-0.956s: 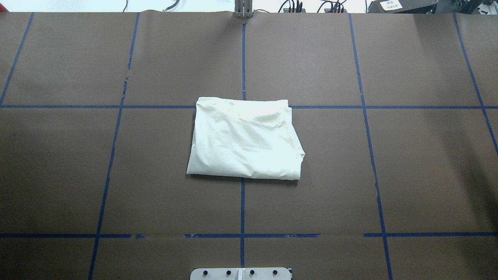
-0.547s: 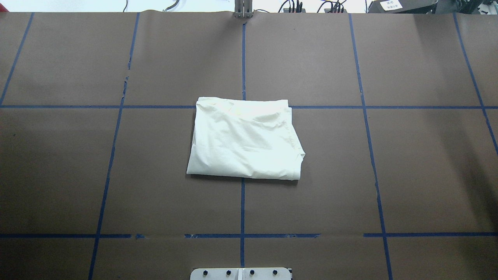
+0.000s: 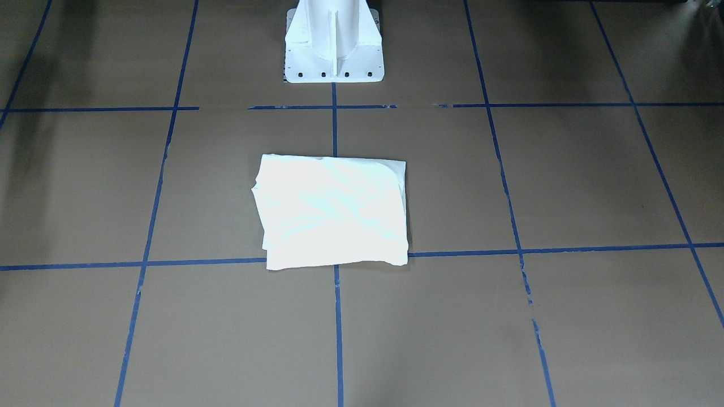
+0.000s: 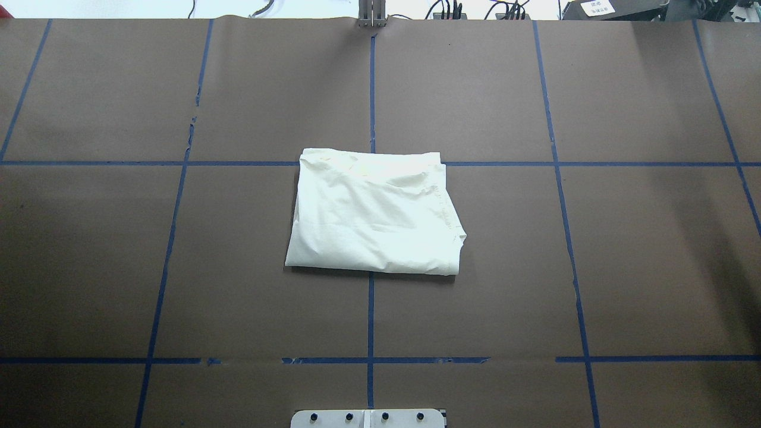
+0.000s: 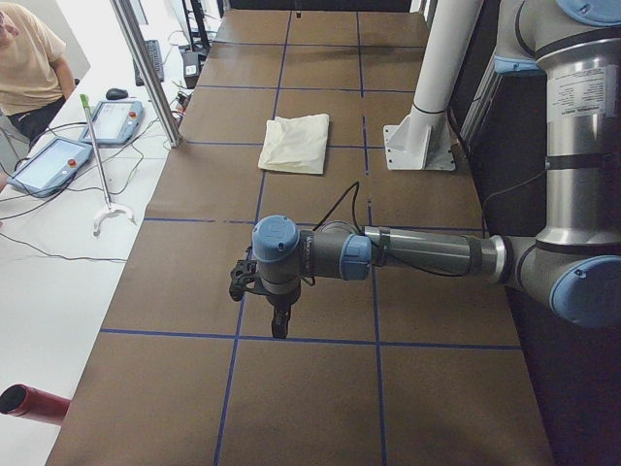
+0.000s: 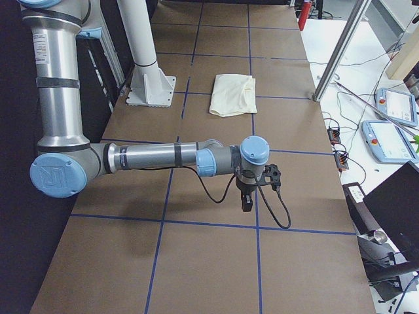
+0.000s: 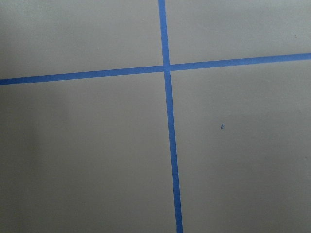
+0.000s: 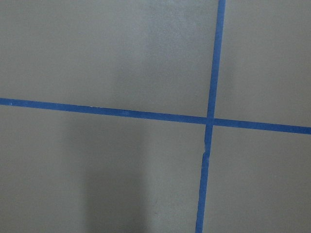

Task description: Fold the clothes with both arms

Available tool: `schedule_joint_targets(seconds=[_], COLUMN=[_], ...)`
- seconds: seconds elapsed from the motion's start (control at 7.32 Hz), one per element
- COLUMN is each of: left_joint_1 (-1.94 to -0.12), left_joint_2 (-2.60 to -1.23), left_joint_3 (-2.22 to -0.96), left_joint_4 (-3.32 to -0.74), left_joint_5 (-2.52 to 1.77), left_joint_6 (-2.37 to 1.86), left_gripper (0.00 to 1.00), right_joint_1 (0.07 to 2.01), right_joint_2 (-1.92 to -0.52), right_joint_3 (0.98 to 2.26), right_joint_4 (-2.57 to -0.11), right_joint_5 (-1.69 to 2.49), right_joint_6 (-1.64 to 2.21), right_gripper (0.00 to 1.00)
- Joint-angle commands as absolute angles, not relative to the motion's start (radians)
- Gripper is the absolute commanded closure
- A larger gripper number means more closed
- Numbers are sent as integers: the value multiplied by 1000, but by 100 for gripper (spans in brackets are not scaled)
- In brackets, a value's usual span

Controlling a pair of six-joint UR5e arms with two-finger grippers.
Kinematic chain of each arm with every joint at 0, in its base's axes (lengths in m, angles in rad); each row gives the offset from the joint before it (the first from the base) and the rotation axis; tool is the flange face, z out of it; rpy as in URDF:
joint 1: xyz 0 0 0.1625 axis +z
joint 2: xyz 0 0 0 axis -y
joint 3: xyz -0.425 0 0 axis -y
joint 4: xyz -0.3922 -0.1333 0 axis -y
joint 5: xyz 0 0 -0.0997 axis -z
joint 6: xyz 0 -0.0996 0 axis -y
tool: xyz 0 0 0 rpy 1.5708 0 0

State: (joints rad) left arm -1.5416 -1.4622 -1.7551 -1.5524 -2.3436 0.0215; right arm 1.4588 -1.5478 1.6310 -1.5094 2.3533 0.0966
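Observation:
The clothes are one cream-white shirt (image 4: 374,214), folded into a rough rectangle at the table's middle, plain side up; it also shows in the front view (image 3: 334,212) and both side views (image 5: 296,143) (image 6: 232,93). No print is visible. Neither arm touches it. My left gripper (image 5: 279,325) hangs low over bare table far from the shirt, at the table's left end. My right gripper (image 6: 246,203) hangs the same way at the right end. Both show only in the side views, so I cannot tell whether they are open or shut. The wrist views show only brown table and blue tape.
The white pedestal base (image 3: 334,39) stands at the robot's edge of the table. Blue tape lines (image 4: 370,315) grid the brown surface. Off the far edge are teach pendants (image 5: 53,165), a metal post (image 5: 146,68), a seated person (image 5: 29,58) and a red cylinder (image 5: 29,403).

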Motion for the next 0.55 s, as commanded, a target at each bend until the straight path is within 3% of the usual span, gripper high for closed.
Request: schedule_joint_targets(seconds=[0.0, 0.41], left_joint_1=[-1542, -1542], left_joint_2=[-1465, -1471], left_joint_3=[-1755, -1756], left_joint_4=[-1552, -1552], left_joint_5=[-2342, -2344], left_joint_6=[21, 21], left_gripper=[0, 0], right_joint_1=[1459, 1459], right_joint_2=[-1548, -1548], right_joint_3=[1631, 1628], right_joint_4=[-1509, -1511], right_joint_5=[2353, 2350], right_joint_6=[97, 97], right_gripper=[0, 0])
